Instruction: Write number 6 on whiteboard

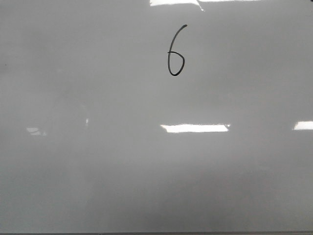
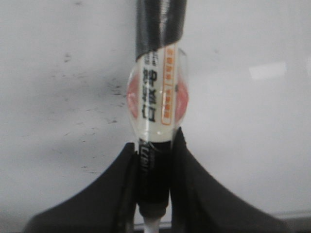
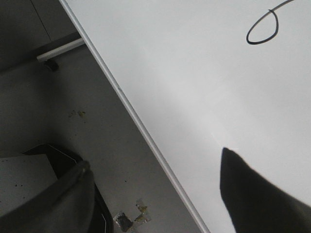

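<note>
A thin black hand-drawn number 6 (image 1: 175, 52) stands on the upper middle of the glossy light-grey whiteboard (image 1: 98, 171) that fills the front view. Neither arm shows in the front view. In the left wrist view my left gripper (image 2: 154, 153) is shut on a marker (image 2: 156, 97) with a black cap end and a white, orange-printed label; the board (image 2: 252, 145) lies behind it. In the right wrist view my right gripper (image 3: 155, 167) is open and empty at the board's edge (image 3: 146, 136); the loop of the 6 (image 3: 262, 30) shows there.
Bright rectangular light reflections (image 1: 194, 128) lie on the board. Small dark ink specks (image 2: 114, 92) mark the board near the marker. Beyond the board's edge is grey floor with a scrap of tape (image 3: 131, 218) and a white bar (image 3: 60, 49).
</note>
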`<state>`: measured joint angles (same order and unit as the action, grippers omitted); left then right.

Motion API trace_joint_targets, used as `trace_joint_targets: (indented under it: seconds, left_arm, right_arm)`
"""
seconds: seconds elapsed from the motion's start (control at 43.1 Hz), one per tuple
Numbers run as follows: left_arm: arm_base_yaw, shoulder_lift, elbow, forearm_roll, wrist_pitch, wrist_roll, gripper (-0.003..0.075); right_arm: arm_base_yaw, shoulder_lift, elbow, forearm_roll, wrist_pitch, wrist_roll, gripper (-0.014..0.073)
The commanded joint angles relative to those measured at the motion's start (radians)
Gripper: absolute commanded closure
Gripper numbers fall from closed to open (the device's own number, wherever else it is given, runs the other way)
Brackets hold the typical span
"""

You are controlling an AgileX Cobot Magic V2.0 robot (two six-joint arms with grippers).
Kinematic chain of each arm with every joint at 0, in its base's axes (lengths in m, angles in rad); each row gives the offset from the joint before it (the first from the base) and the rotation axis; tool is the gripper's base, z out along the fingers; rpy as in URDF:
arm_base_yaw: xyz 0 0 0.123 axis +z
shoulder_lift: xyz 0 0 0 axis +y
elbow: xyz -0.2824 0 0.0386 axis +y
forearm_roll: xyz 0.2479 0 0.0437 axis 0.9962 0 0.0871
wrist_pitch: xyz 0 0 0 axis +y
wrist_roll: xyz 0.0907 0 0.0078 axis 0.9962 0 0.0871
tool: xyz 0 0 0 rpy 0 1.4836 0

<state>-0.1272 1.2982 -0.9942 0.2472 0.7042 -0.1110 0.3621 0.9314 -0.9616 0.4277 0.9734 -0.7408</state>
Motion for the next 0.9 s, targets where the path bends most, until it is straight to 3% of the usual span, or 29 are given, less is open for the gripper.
trace_joint_targets:
  seconds: [0.0,0.232,0.51,0.579,0.742,0.881]
  left_arm:
    - [0.048,-0.031,0.047,0.008,-0.226,-0.116,0.0644]
    - [0.074,0.004,0.187,0.008,-0.617,-0.168,0.0644]
    - [0.074,0.097,0.198,0.008,-0.758,-0.182,0.0627]
    - [0.074,0.112,0.198,0.008,-0.773,-0.182,0.0570]
    - [0.074,0.121,0.198,0.008,-0.770,-0.182,0.0346]
    - [0.074,0.093,0.195,0.011,-0.723,-0.182,0.0318]
  right_arm:
    - [-0.007,-0.014,-0.023,0.020,-0.053,0.001,0.0034]
    - [-0.007,-0.014,-0.023,0.020,-0.076,0.001,0.0034]
    - [-0.007,-0.014,-0.023,0.020,-0.083,0.001,0.0034]
    - [-0.007,-0.014,-0.023,0.020,-0.083,0.001,0.0034]
    - [-0.007,-0.014,-0.023,0.020,-0.084,0.001,0.0034]
    - [-0.007,-0.019,-0.023,0.017,-0.084,0.038,0.0034]
